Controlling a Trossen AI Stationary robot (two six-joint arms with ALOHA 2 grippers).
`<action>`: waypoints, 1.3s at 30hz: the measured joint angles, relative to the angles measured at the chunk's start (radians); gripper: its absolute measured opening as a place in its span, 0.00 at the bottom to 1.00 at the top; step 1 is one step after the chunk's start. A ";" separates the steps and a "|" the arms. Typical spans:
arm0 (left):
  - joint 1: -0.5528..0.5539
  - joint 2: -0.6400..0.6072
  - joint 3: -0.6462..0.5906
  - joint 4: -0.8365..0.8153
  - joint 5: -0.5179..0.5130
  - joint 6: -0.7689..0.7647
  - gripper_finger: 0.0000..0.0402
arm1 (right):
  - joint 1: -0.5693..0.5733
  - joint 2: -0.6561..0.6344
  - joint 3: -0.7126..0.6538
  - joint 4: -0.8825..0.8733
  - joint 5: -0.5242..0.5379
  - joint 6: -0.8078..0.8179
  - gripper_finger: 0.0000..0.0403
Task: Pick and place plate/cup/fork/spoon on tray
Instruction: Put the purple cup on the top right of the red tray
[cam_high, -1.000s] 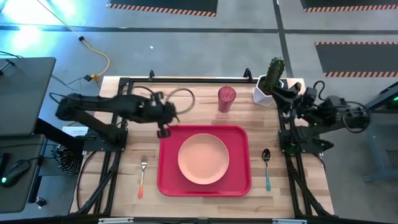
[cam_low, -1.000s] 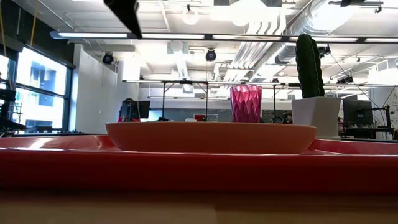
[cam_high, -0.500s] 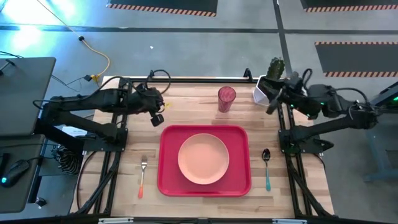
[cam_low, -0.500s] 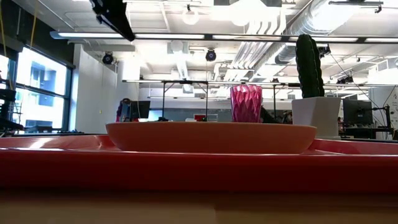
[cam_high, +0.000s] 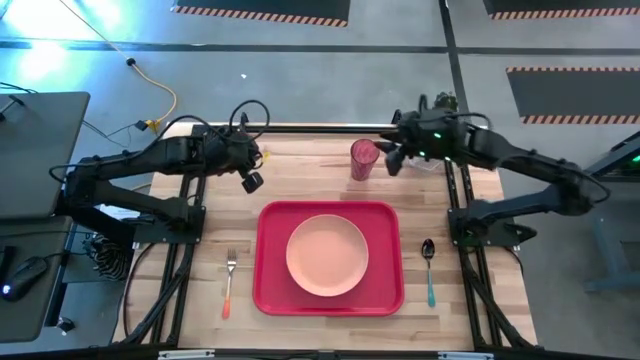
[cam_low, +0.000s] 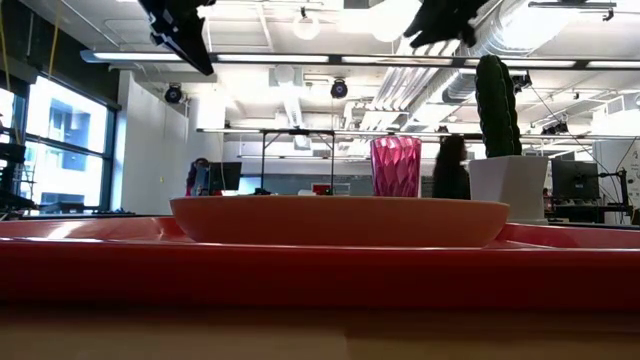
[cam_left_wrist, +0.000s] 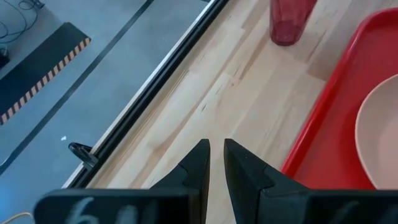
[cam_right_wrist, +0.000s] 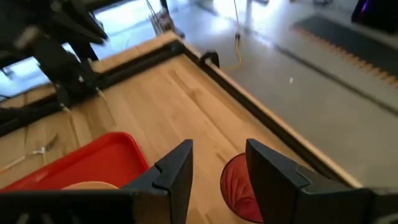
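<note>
The peach-pink plate (cam_high: 327, 255) lies on the red tray (cam_high: 272, 290) at the table's middle. The red-pink cup (cam_high: 364, 158) stands upright on the wood beyond the tray's far edge; it also shows in the low view (cam_low: 397, 166). The fork (cam_high: 229, 281) lies left of the tray and the spoon (cam_high: 429, 270) right of it. My right gripper (cam_high: 389, 158) is open just right of the cup. In its wrist view the gripper (cam_right_wrist: 217, 158) has the cup (cam_right_wrist: 241, 186) ahead, between the fingers, with no touch showing. My left gripper (cam_high: 250, 181) is shut and empty above the wood at the tray's far left; its wrist view (cam_left_wrist: 216, 152) shows the same.
A white pot with a green cactus (cam_low: 498, 120) stands at the far right corner, close behind my right arm (cam_high: 480, 150). Black frame rails (cam_high: 300, 128) run along the table's far edge and sides. Bare wood lies between the cup and the tray's far rim (cam_high: 330, 205).
My right gripper has swung from the table's right edge, past the cactus pot, toward the left and now stands beside the cup. My left gripper has drawn back from the tray's far left corner toward the far edge. Cup, plate, fork and spoon have stayed where they were.
</note>
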 joint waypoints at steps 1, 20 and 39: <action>0.004 0.000 0.000 0.000 0.000 0.000 0.10 | -0.013 0.025 0.007 0.000 -0.016 0.008 0.35; 0.066 0.000 0.000 -0.001 0.004 0.037 0.10 | -0.094 0.412 0.248 -0.209 -0.177 0.138 0.35; 0.103 0.000 0.000 -0.001 0.004 0.037 0.10 | -0.093 0.574 0.270 -0.302 -0.167 0.210 0.35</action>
